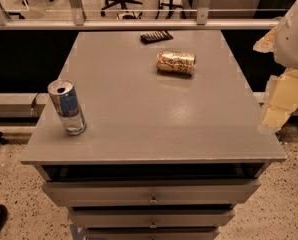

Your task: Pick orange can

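Note:
The orange can (175, 62) lies on its side on the grey cabinet top (139, 109), toward the far middle-right. It is shiny orange-gold with a pale patterned label. My gripper (279, 104) hangs beyond the right edge of the cabinet top, below the white arm (296, 31). It is well to the right of the can and nearer to me than it. It holds nothing that I can see.
A taller, slim blue-and-silver can (67, 107) stands upright near the front left corner. A small dark flat object (156, 36) lies at the far edge. Drawers (151, 191) sit below the top. A railing (139, 21) and office chairs are behind.

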`<state>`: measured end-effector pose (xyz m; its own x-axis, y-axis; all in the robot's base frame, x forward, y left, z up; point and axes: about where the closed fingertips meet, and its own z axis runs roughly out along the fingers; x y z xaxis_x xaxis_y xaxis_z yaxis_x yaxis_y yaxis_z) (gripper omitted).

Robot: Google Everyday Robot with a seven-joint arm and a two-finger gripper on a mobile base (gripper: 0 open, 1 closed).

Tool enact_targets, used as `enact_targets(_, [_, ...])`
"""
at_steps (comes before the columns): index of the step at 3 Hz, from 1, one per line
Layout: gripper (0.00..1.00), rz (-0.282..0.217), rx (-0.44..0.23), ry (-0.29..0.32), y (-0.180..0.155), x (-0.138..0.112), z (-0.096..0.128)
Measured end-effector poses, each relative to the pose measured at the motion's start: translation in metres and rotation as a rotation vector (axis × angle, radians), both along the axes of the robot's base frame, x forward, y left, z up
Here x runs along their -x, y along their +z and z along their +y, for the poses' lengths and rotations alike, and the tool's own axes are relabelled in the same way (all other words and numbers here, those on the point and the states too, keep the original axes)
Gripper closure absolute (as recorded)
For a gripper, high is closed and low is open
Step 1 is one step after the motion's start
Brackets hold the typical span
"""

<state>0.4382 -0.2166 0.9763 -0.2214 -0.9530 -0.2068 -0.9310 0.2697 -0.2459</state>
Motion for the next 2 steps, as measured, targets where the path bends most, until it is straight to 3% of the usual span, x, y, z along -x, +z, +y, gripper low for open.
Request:
enact_targets(1, [0.0, 0.0, 0.0, 0.0, 0.0, 0.0, 0.0])
enact_targets(2, [0.0, -0.021, -0.054, 0.011, -0.002, -0.014, 0.011])
